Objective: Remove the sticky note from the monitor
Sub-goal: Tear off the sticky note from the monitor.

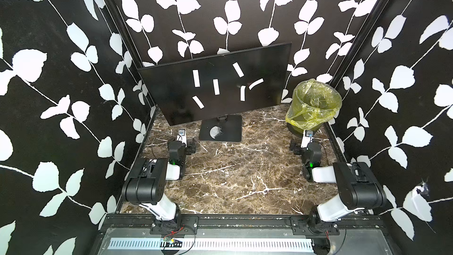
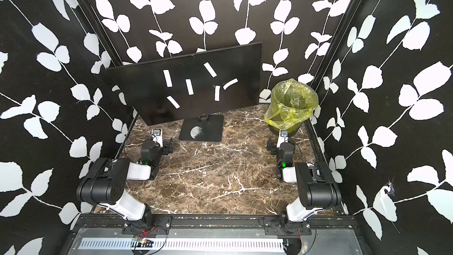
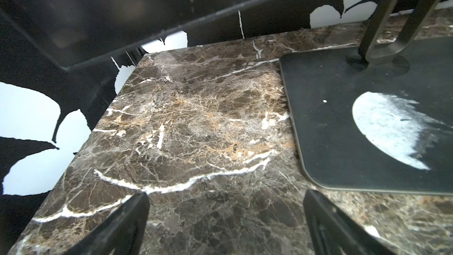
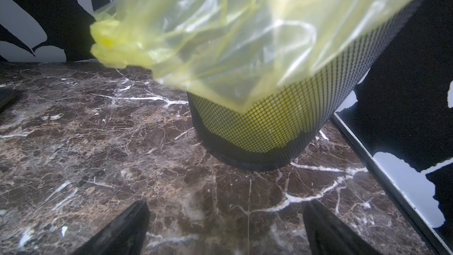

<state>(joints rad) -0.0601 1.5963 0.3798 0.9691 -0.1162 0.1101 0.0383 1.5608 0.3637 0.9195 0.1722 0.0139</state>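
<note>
The monitor [image 1: 171, 99] [image 2: 147, 94] stands at the back of the marble table, its black screen tilted and facing forward. Several white sticky note strips [image 1: 216, 87] [image 2: 189, 87] are stuck across the screen. My left gripper [image 1: 185, 143] [image 3: 225, 199] rests low on the table, just left of the monitor's base plate [image 3: 343, 131], open with only marble between its fingers. My right gripper [image 1: 302, 144] [image 4: 225, 207] sits low at the right, open and empty, facing the bin. Both are well below the notes and apart from the screen.
A black mesh bin [image 1: 316, 104] [image 4: 269, 123] lined with a yellow plastic bag stands at the back right, close in front of my right gripper. Leaf-patterned walls close in the table on three sides. The base plate [image 1: 220, 128] carries a white smudge.
</note>
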